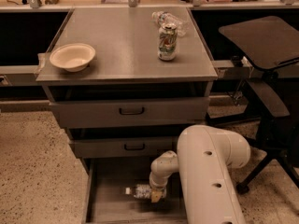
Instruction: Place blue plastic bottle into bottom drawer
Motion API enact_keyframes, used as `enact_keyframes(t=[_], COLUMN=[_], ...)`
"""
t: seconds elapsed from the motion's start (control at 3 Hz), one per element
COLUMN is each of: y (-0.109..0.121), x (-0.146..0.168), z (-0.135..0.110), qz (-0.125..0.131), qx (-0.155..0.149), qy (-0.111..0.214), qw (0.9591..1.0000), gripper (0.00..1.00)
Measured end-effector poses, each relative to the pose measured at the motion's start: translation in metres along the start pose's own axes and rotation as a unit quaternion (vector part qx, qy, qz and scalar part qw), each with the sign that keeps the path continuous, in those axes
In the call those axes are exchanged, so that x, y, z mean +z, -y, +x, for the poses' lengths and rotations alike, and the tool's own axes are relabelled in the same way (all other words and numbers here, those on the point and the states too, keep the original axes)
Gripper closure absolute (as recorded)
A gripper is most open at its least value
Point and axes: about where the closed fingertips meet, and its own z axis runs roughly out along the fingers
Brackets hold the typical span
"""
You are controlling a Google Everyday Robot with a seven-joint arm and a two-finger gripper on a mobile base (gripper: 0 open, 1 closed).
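Observation:
The blue plastic bottle point(138, 191), clear with a white cap pointing left, lies on its side in the open bottom drawer point(100, 204) of the grey cabinet. My gripper point(156, 193) is down inside the drawer at the bottle's right end, at the tip of the white arm point(205, 171). The wrist hides how the gripper meets the bottle.
On the cabinet top point(117, 41) stand a cream bowl point(72, 56) at the left, a green-and-white soda can point(167, 42) and a small clear bottle point(166, 18) lying behind it. Two upper drawers with black handles point(131, 110) are slightly open. A black chair point(266, 73) stands to the right.

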Motion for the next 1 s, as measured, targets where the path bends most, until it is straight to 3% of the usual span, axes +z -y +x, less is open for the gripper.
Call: enact_keyframes(t=[0.67, 1.0], y=[0.0, -0.0001], x=[0.0, 0.0001], z=[0.0, 0.0], qz=[0.0, 0.0], qx=[0.0, 0.0], qy=[0.0, 0.0], qw=[1.0, 1.0], gripper=[0.04, 0.0])
